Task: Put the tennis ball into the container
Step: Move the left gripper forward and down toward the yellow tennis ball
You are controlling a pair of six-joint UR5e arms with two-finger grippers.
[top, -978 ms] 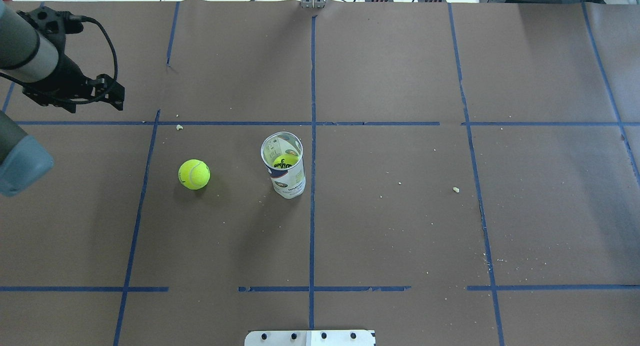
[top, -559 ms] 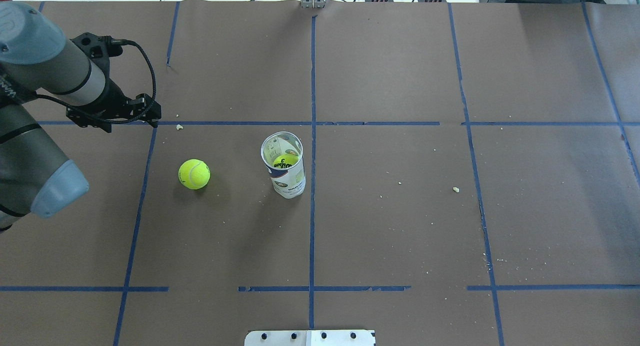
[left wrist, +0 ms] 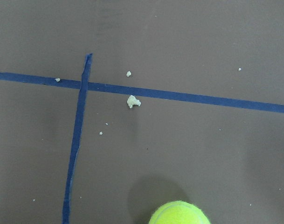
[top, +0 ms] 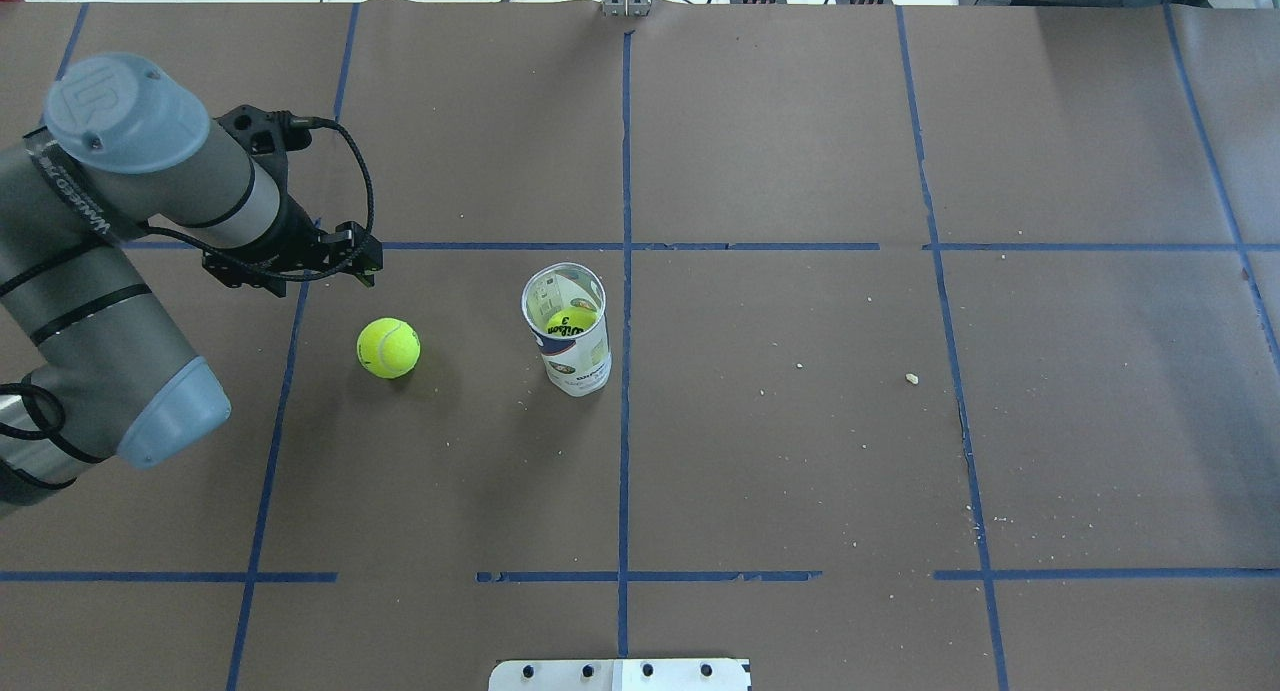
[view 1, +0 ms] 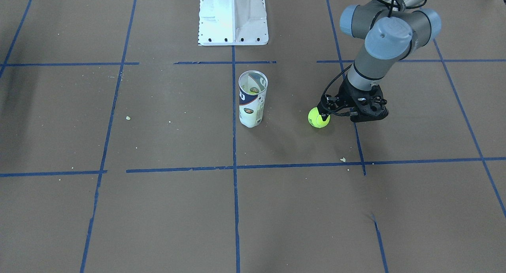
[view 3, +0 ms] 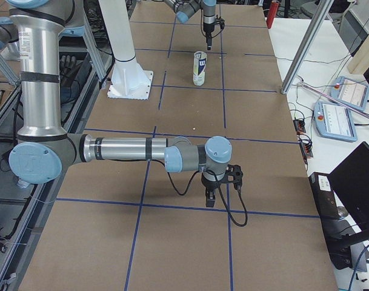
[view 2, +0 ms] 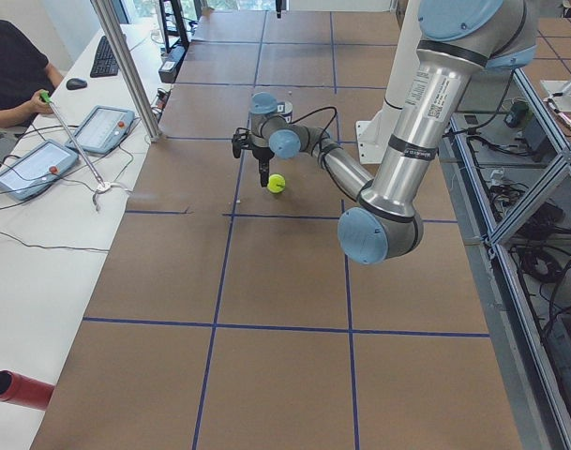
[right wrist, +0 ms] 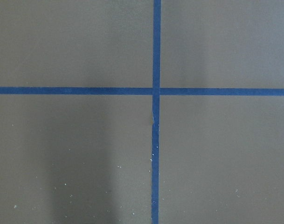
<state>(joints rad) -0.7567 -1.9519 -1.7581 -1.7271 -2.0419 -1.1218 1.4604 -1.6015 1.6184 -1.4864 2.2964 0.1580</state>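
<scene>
Tennis ball [top: 388, 348] sits loose on the counter [top: 800, 471] at 9 o'clock of the upright, open-topped container [top: 566, 329], while the left tool [top: 365, 263], hanging at the ball's 11 o'clock apparently to line up a pick, is spread wide open.

left arm [top: 100, 291] extended, jaws pointing down | right arm [view 3: 123, 148] outstretched, low

Brown-papered, blue-taped bench [top: 800, 451] carries a fuzzy yellow-green tennis ball [top: 388, 348] left of centre, near an upright clear labelled plastic tube [top: 577, 361].
</scene>
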